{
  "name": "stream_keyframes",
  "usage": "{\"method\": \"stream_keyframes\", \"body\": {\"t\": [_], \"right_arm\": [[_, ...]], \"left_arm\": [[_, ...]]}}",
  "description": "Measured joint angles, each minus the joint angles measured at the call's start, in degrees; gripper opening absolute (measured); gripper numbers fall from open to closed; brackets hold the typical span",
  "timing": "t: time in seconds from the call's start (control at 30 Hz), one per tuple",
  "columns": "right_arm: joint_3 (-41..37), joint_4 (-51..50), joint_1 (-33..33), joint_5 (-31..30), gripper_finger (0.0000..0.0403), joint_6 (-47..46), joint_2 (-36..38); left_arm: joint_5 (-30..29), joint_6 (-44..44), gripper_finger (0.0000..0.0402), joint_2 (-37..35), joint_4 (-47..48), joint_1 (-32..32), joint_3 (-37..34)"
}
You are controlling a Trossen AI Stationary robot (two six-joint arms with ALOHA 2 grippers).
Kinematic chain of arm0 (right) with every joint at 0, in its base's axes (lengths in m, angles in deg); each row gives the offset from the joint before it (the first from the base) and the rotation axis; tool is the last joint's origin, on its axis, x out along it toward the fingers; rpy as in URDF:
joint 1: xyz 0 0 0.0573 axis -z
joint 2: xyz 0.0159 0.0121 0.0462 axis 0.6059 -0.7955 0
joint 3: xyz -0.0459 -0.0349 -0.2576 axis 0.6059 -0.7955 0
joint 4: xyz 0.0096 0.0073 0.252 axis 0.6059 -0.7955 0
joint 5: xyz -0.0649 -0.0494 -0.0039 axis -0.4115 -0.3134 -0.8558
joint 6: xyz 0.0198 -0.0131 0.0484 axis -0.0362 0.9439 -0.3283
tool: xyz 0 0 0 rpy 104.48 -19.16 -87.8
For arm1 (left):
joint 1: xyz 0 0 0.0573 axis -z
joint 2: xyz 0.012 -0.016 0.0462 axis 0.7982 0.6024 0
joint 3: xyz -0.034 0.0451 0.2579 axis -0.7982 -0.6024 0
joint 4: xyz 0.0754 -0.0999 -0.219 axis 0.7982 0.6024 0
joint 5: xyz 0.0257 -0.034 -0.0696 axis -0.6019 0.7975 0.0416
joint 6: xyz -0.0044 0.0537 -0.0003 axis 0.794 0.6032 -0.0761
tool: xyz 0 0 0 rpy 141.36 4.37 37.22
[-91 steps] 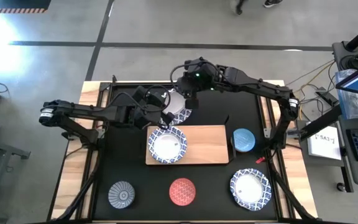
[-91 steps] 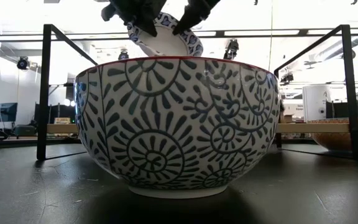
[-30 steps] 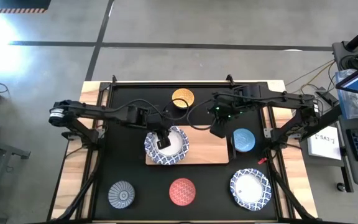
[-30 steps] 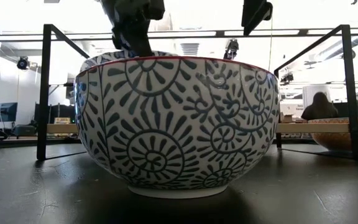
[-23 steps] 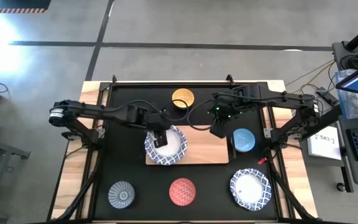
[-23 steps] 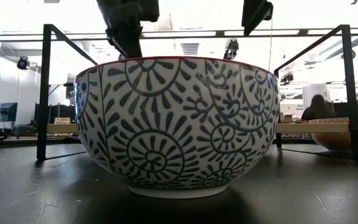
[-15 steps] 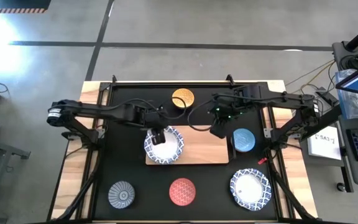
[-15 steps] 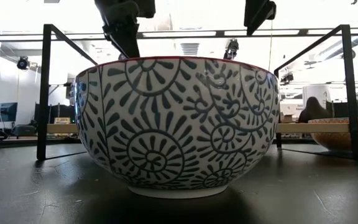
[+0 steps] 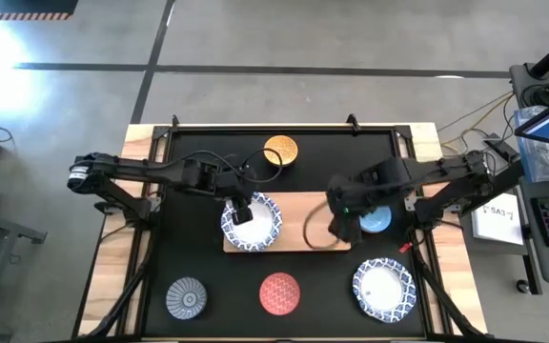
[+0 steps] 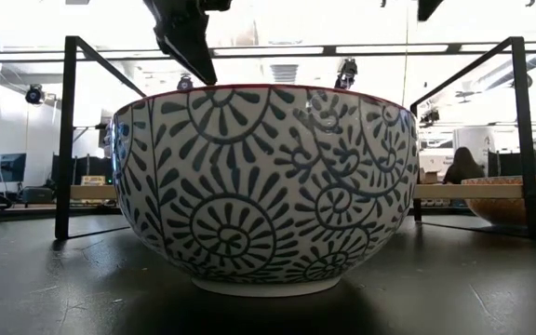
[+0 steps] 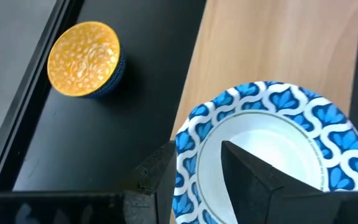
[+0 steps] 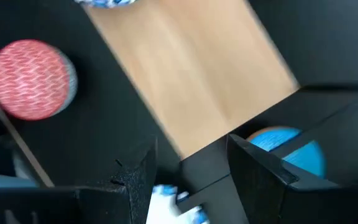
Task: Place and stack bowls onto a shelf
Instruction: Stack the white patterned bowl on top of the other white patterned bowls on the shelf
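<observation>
A wide blue-and-white bowl (image 9: pixel 255 222) rests on the left end of the light-wood shelf (image 9: pixel 303 214). My left gripper (image 9: pixel 241 211) hovers open over that bowl's left rim (image 11: pixel 188 134). One finger (image 11: pixel 160 171) stands outside the rim and the other (image 11: pixel 250 171) above the white inside, both apart from it. My right gripper (image 9: pixel 339 227) hangs open and empty over the shelf's right end (image 12: pixel 191 149), beside the light blue bowl (image 9: pixel 376 217). On the black tabletop stand the orange-yellow bowl (image 9: pixel 280 151), grey ribbed bowl (image 9: pixel 187 297), red patterned bowl (image 9: pixel 279 292) and another blue-and-white bowl (image 9: pixel 384 289).
The low view is filled by the red patterned bowl's outer wall (image 10: pixel 263 186), which hides the shelf behind it. A black frame (image 10: pixel 68 140) runs round the table's far and side edges. The middle and right part of the shelf (image 11: pixel 278 43) lies bare.
The blue-and-white bowl under my left gripper has sunk out of the low view onto the shelf's left end, and that gripper has drawn up a little. My right gripper has swung from beyond the light blue bowl toward the near edge, over the shelf's right end, rolling as it went.
</observation>
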Motion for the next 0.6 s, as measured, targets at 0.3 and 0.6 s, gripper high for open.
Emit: {"method": "stream_keyframes", "body": {"t": [0.3, 0.6], "right_arm": [[0.0, 0.0, -15.8, 0.0, 0.0182, -25.3, -2.4], [0.0, 0.8, -29.8, 0.8, 0.0182, -47.9, -9.9]], "left_arm": [[0.2, 3.1, 0.0110, 0.0, -2.3, 2.6, 0.0], [2.9, 4.6, 0.0110, 0.0, -7.2, 4.9, -0.1]]}}
